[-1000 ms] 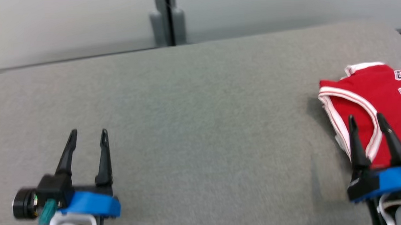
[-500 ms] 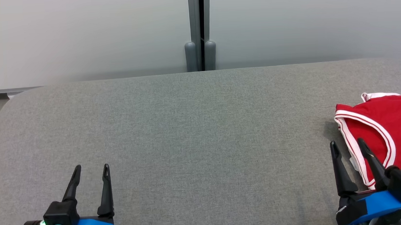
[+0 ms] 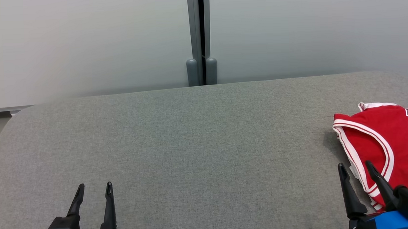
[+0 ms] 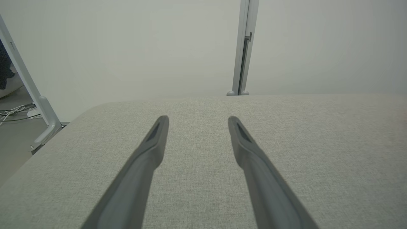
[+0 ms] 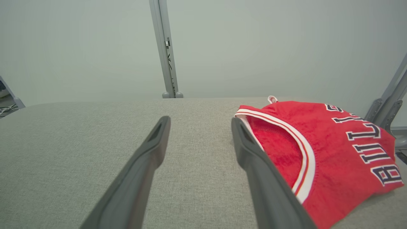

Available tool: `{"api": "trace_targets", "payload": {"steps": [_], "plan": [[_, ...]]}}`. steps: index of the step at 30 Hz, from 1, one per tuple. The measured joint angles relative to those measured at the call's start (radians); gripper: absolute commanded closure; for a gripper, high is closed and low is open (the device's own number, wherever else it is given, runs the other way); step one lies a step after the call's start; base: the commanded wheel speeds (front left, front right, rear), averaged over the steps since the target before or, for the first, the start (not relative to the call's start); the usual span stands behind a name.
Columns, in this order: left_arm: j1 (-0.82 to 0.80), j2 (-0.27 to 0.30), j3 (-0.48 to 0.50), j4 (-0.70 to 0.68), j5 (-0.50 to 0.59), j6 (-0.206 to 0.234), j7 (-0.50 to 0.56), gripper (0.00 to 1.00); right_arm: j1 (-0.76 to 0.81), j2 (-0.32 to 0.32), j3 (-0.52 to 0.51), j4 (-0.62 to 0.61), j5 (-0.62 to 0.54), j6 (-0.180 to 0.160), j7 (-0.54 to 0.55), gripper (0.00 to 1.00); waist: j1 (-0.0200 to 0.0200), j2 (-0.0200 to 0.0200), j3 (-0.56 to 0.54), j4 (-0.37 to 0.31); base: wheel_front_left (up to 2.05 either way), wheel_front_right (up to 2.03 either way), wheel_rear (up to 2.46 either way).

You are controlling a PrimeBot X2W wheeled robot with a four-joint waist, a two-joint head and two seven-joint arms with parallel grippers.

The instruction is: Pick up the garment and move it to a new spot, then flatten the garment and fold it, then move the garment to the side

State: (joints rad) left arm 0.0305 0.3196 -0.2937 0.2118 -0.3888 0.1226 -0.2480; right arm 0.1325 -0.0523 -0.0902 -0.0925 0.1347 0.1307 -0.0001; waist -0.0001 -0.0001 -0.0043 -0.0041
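— At the near left, how did the left hand stand?
— Fingers spread wide, holding nothing, over the grey bench.
— And the right hand?
— Near right, equally wide and empty. Its right finger overlapped the garment; I couldn't tell whether they touched.
— Where did the garment lie?
— Bunched at the bench's right side, red with white trim and dark lettering. A grey post stood beyond the far edge.
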Motion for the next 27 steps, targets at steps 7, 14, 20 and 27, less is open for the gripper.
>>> {"api": "trace_targets", "payload": {"steps": [7, 14, 20, 27], "plan": [[0.0, 0.001, -0.004, 0.004, -0.007, -0.006, 0.0, 0.0, 0.006, 0.0, 0.0, -0.005, 0.005, 0.0, 0.005, 0.0, 0.0, 0.0001, -0.002, 0.002, 0.0, 0.0, 0.0], [0.0, 0.002, -0.007, 0.004, -0.012, -0.009, -0.001, 0.0, 0.006, 0.0, 0.003, -0.006, 0.006, 0.0, 0.007, 0.0, 0.0, 0.0002, 0.0, 0.003, 0.0, 0.0, 0.0], [0.0, 0.004, -0.011, 0.006, -0.015, -0.009, -0.002, 0.0, 0.006, 0.0, 0.005, -0.006, 0.009, 0.0, 0.006, 0.0, 0.0001, 0.0002, 0.002, 0.003, 0.0, 0.0, 0.0], [0.0, 0.007, -0.015, 0.008, -0.015, -0.007, -0.002, 0.0, 0.006, 0.0, 0.006, -0.006, 0.01, 0.0, 0.004, 0.0, 0.0001, 0.0001, 0.004, 0.004, 0.0, 0.0, 0.0]]}}
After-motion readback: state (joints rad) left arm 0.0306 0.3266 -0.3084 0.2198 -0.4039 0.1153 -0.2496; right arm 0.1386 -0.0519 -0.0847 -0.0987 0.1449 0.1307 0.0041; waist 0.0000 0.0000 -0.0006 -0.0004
